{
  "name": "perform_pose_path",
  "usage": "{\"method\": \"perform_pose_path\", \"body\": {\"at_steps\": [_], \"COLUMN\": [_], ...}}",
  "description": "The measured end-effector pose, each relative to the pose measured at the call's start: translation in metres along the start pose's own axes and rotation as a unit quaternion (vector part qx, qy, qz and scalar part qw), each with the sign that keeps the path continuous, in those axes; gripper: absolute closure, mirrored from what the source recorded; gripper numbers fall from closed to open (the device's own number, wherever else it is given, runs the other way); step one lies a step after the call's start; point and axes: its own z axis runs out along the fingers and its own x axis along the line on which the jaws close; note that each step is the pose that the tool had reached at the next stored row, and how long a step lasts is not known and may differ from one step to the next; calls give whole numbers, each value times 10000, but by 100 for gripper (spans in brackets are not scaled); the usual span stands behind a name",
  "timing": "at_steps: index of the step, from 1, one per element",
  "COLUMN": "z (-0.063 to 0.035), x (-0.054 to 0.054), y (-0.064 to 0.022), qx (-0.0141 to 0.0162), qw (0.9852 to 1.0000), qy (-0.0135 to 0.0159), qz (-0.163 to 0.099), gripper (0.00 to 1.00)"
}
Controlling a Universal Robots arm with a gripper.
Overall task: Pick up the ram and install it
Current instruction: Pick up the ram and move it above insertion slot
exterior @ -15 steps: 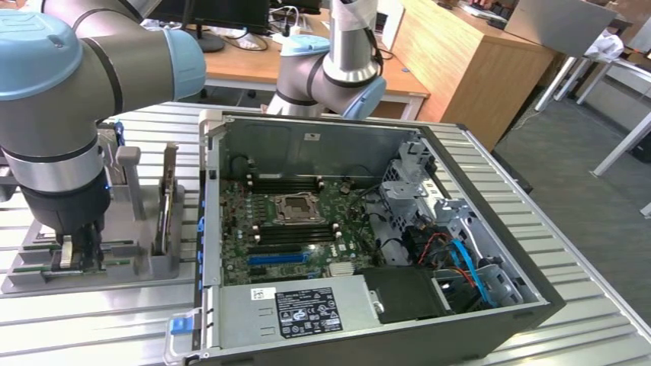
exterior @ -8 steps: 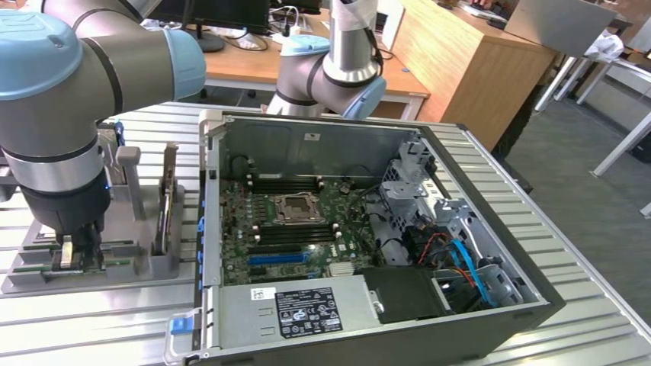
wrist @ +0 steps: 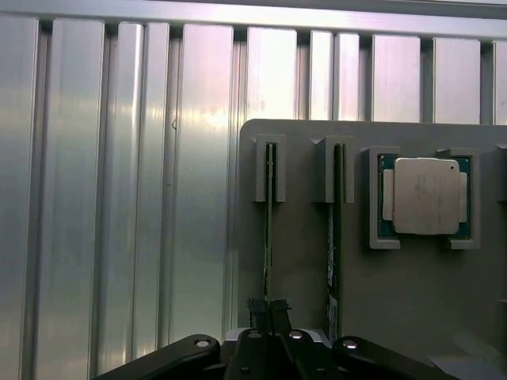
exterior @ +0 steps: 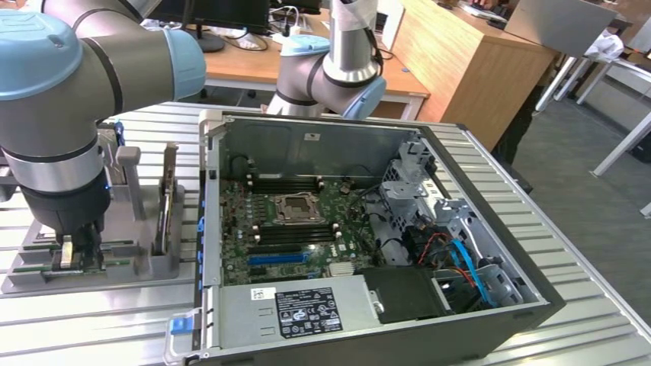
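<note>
Pincer (wrist: 269, 310) tight on thin green ram (wrist: 269, 226) in grey slotted holder (wrist: 301, 245).

Wooden desks (exterior: 463, 69) beyond, grey floor (exterior: 585, 198)

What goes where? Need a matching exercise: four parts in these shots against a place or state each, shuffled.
Things
1. ram
2. second stick
3. processor
4. blue slot

Places or states
A. on the motherboard inside the open case
B. lying flat in a square nest on the grey fixture
C. standing on edge in the fixture, pinched between the fingers
D. standing on edge in the fixture, untouched, between the ram and the processor

Pairs: 1-C, 2-D, 3-B, 4-A
</note>
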Motion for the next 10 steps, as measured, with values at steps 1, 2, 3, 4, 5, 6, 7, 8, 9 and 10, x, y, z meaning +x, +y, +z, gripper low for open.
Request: {"method": "perform_pose_path", "body": {"at_steps": [1, 2, 3, 4, 5, 6, 7, 8, 9, 10], "z": [-3, -9, -16, -25, -35, -46, -57, -67, -77, -85], "x": [0, 0, 0, 0, -1, -1, -1, -2, -2, -2], "y": [0, 0, 1, 1, 2, 2, 3, 3, 4, 4], "qx": [0, 0, -1, 0, -1, 0, -1, -1, -1, -1], "qw": [10000, 10000, 10000, 10000, 10000, 10000, 10000, 10000, 10000, 10000], "qy": [0, 0, 0, 0, 1, 1, 1, 1, 1, 1], "qz": [0, 0, 0, 0, 0, 0, 0, 0, 0, 0], "gripper": [89, 89, 89, 89, 89, 89, 89, 89, 89, 89]}}
